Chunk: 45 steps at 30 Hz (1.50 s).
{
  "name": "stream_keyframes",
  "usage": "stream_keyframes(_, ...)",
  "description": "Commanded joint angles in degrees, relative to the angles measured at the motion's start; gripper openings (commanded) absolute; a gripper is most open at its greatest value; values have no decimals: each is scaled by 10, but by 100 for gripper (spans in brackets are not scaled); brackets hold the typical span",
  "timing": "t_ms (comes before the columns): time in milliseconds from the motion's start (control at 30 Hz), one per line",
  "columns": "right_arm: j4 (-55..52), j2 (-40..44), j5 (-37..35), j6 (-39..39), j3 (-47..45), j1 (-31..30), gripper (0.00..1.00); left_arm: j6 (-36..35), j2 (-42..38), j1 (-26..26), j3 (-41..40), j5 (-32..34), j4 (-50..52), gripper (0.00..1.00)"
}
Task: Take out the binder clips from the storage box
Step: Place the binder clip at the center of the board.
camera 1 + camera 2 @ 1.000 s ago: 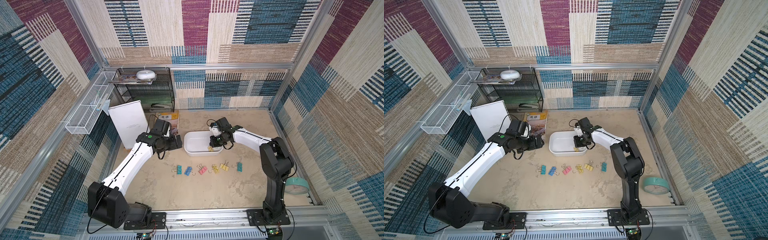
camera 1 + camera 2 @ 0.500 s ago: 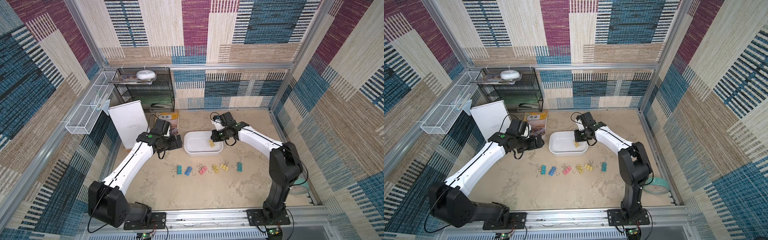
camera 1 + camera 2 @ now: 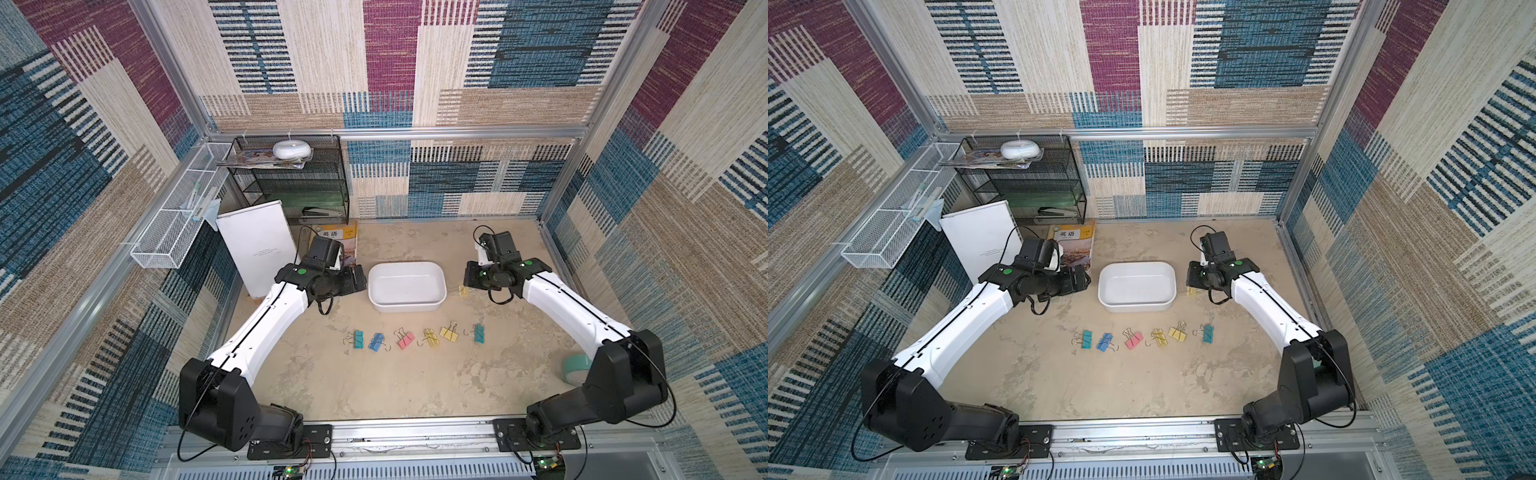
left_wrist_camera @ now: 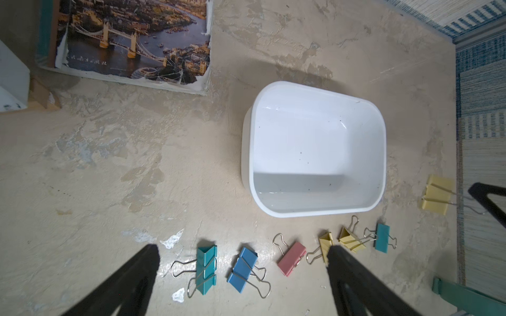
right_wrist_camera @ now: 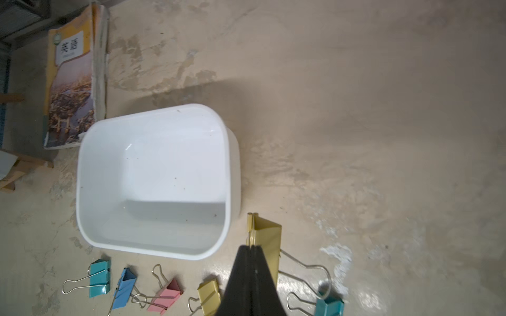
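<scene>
The white storage box (image 3: 406,266) stands in the middle of the table, and both wrist views show it empty (image 4: 315,142) (image 5: 153,175). Several binder clips lie in a row in front of it, from teal (image 3: 357,338) through pink (image 3: 405,339) to teal (image 3: 479,333). My right gripper (image 3: 467,282) (image 5: 250,247) is shut on a yellow binder clip (image 5: 267,232) (image 3: 463,291), held just outside the box's right wall. My left gripper (image 3: 353,280) (image 4: 242,254) is open and holds nothing, left of the box, above the row's teal (image 4: 206,269) and blue (image 4: 243,269) clips.
A book (image 3: 336,243) and a white panel (image 3: 257,247) lie at the back left. Behind them stand a black mesh rack (image 3: 299,183) and a white wire basket (image 3: 178,216) on the wall. A teal tape roll (image 3: 575,368) sits by the right arm's base.
My right gripper has moved out of the storage box to the right, carrying the yellow clip past the box's right wall. The left arm has stayed still.
</scene>
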<state>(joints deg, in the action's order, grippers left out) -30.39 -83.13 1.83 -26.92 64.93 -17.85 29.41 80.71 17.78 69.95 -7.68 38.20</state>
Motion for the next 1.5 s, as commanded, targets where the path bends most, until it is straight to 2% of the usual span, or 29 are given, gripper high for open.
stream_keyframes(0, -24, 38, -37, -38, -43, 21, 0, 7, -9, 0, -4, 21, -21, 100)
stream_keyframes(333, -30, 112, -62, -80, -166, 69, 0, 14, -42, 0, -20, 59, -23, 100)
stream_keyframes(500, -30, 137, -78, -88, -197, 83, 0, 4, -57, 0, -35, 40, -12, 100)
stream_keyframes(733, 1, 134, -59, -93, -241, 102, 0, -14, -91, 1, -68, 6, 10, 100)
stream_keyframes(1367, 68, 112, -40, -80, -264, 122, 0, -2, -123, 1, -94, 3, 11, 100)
stream_keyframes(1400, 66, 114, -41, -80, -265, 122, 3, -3, -124, 1, -94, 3, 12, 99)
stream_keyframes(1467, 60, 121, -45, -81, -267, 122, 22, -3, -124, 1, -94, 5, 12, 99)
